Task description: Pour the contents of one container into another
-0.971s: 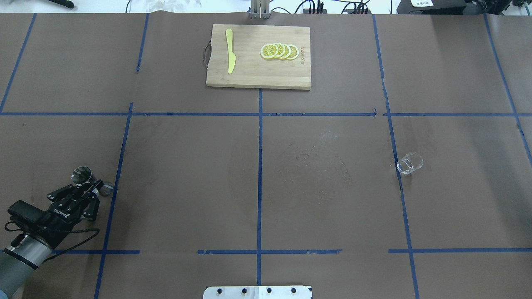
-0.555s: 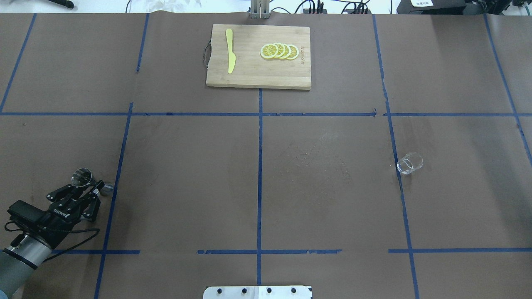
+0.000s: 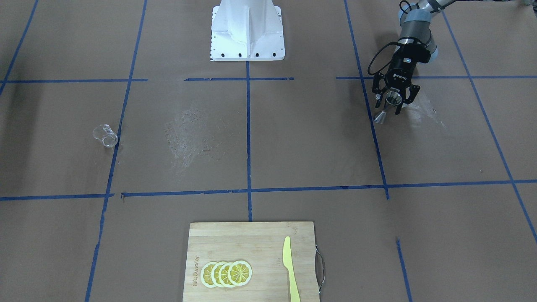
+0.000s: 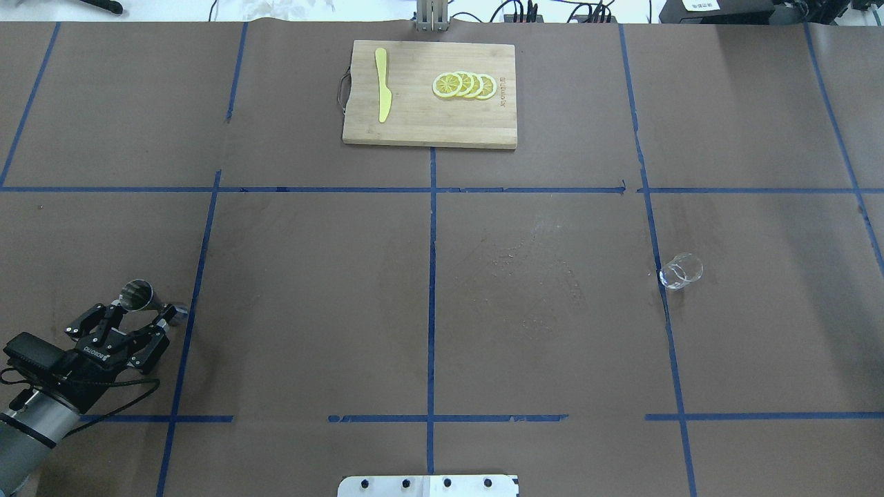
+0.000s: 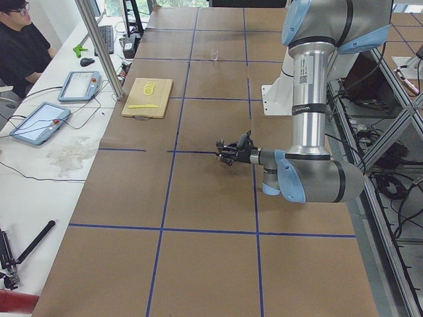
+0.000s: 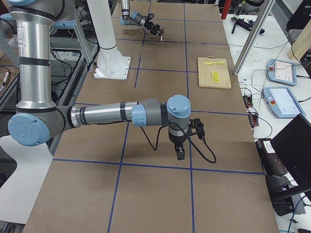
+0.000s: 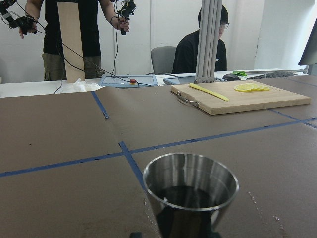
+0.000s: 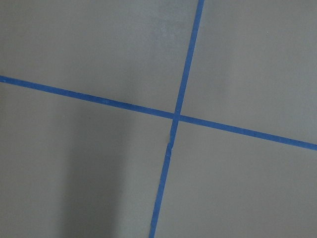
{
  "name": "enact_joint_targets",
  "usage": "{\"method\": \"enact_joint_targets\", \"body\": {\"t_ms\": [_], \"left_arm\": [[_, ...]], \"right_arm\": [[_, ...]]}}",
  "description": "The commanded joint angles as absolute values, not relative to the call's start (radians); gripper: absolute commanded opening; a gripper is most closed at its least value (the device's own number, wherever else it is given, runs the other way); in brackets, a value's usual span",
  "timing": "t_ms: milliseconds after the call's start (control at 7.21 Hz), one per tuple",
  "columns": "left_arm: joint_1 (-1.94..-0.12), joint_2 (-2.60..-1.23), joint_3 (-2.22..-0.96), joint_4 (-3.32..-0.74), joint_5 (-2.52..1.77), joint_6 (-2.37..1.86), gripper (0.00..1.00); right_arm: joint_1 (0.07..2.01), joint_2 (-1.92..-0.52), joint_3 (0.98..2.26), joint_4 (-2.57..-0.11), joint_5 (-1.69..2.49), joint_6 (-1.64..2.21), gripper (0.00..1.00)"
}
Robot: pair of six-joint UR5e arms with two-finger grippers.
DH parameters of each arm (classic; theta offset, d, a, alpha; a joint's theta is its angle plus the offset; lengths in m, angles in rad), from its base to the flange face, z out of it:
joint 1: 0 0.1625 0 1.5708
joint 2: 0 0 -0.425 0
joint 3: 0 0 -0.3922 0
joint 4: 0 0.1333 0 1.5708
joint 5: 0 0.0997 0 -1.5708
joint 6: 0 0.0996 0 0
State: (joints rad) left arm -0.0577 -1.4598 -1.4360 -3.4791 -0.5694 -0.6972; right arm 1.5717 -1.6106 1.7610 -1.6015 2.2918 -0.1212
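Right arm: foreground of the right side view, wrist camera over a blue tape cross. The right jaws are open.
Left arm: lower left corner of the overhead view. Left jaws spread wide, gripping nothing.
Jigger: upright on the surface between the left jaws, mouth up.
Glass cup: right of centre, just beside a blue tape line, well apart from the jigger.
Cutting board: top centre, bearing a yellow knife and lemon slices.

ROBOTIQ on left pincer body (cutting board engraving illegible).
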Motion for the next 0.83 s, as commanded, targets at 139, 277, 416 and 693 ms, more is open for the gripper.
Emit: {"method": "enact_joint_targets", "body": {"t_ms": [139,277,416,693], "left_arm": [[-0.061,-1.456,-1.514,-3.513,-0.535,-0.693,1.0],[-0.066,-1.454,-1.544,-3.513,-0.535,-0.683,1.0],[-0.069,-1.454,-1.574,-3.516,-0.535,-0.637,1.0],[-0.072,-1.422,-1.58,-3.691,-0.541,-0.49,1.0]], "right_arm": [[1.572,-1.609,1.759,-1.601,2.29,-0.12,1.0],[1.572,-1.608,1.759,-1.601,2.29,-0.12,1.0],[1.572,-1.608,1.759,-1.601,2.29,-0.12,1.0],[1.572,-1.606,1.759,-1.601,2.292,-0.12,1.0]]}}
